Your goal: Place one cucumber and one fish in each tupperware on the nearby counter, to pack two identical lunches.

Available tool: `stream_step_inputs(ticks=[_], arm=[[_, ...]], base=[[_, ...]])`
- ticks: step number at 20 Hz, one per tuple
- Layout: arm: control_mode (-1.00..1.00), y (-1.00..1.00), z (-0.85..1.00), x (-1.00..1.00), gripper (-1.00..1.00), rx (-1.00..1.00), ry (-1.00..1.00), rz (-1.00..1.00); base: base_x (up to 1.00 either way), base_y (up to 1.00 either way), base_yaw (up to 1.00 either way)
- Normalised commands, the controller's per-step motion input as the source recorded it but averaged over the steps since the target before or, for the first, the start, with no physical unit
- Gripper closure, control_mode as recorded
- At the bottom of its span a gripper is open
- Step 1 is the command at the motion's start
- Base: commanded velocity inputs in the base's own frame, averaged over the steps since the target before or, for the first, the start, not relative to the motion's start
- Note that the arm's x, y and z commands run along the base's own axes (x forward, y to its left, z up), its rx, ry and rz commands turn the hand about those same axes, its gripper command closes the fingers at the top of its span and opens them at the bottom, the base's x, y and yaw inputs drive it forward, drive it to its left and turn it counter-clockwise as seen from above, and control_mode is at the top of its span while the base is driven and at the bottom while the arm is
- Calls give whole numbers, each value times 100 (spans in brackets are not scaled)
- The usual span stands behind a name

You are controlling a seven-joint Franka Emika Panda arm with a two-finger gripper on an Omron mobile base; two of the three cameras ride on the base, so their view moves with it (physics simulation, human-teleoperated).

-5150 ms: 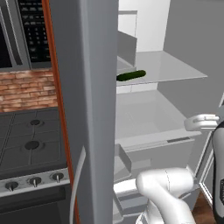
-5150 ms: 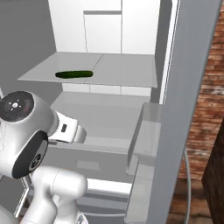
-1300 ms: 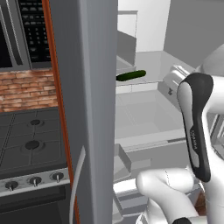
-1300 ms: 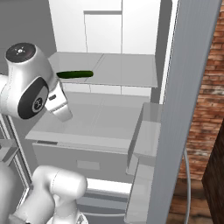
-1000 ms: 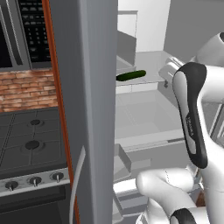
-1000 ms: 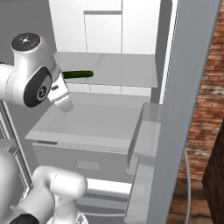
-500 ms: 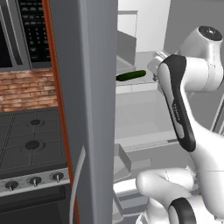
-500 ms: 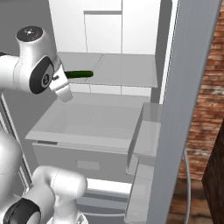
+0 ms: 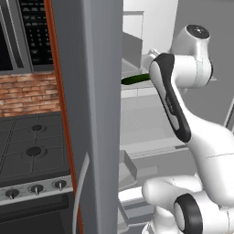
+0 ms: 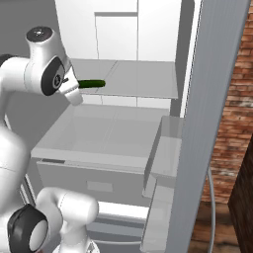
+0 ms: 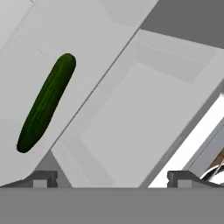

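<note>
The cucumber [image 11: 46, 103] lies flat on a pale fridge shelf [image 10: 138, 79], dark green and alone; in the hand view it sits at about 9 o'clock, its long axis running from 7 towards 1. The gripper [image 11: 112, 178] is spread wide and empty, its two fingertips [image 11: 43, 178] far apart, with the cucumber above the left one and not between them. In the right base view the cucumber [image 10: 91, 84] shows just at 3 o'clock of the hand. Below the shelf is a grey drawer [image 10: 99, 133]. In the left base view the fridge door [image 9: 89, 114] stands open, a black stove [image 9: 29, 153] at 9 o'clock of it
</note>
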Motion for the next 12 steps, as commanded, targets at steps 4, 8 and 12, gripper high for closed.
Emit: stream_step_inputs(ticks=[4, 8, 12], arm=[[-100, 12, 0, 51, -100, 0, 0, -2], [-100, 8, 0, 41, -100, 0, 0, -2], [-100, 3, 0, 37, -100, 0, 0, -2]], base=[[0, 0, 0], [0, 0, 0], [0, 0, 0]])
